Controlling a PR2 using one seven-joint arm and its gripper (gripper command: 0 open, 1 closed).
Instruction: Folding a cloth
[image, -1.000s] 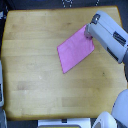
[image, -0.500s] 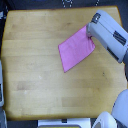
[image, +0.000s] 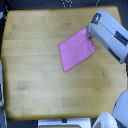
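The pink cloth (image: 76, 49) lies flat on the wooden tabletop (image: 35, 60), right of the middle in the exterior view, turned at an angle. My grey-white arm (image: 111, 36) comes in from the exterior view's right. Its gripper end (image: 91, 35) sits over the cloth's upper right corner. The fingers are hidden under the arm's housing, so whether they hold the cloth cannot be seen.
The tabletop's edges run close to the frame on all sides. White robot parts (image: 117, 112) show at the lower right, past the table's front corner. A dark background shows beyond the far edge.
The cloth looks much the same as before. The arm has barely shifted, staying over the cloth's upper right corner.
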